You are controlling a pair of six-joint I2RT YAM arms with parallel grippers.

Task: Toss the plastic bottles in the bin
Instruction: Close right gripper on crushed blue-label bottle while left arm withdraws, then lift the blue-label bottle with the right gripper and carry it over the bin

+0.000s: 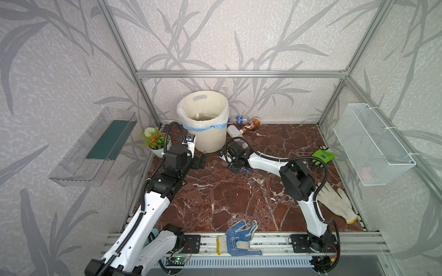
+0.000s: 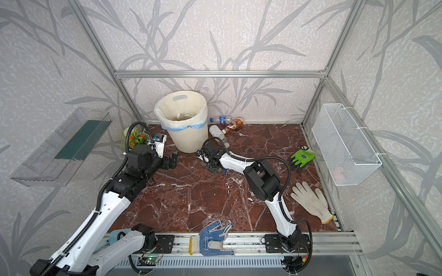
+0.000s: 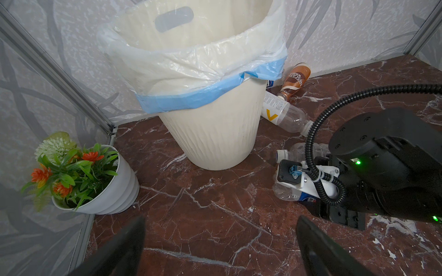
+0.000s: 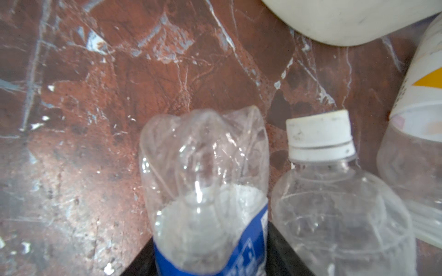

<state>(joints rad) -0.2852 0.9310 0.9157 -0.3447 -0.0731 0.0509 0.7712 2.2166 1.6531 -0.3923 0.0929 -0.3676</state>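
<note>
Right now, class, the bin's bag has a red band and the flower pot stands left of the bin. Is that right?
No: the band is blue, not red, as the left wrist view shows. The pot does stand left of the bin.

Bin (image 2: 189, 141): at the back wall, one bottle (image 2: 184, 116) inside
Beside bin: blue-labelled bottle (image 2: 221, 119), brown-labelled bottle (image 2: 234, 124) and white-labelled bottle (image 2: 216, 132), lying just right of it
Left gripper (image 2: 172, 159): jaws apart, held high near bin
Right gripper (image 2: 211, 165): low on tabletop (image 2: 203, 203)

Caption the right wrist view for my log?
Fingers of the right gripper clamp a crushed blue-label bottle on the marble floor beside a white-capped bottle, near the bin.
</note>
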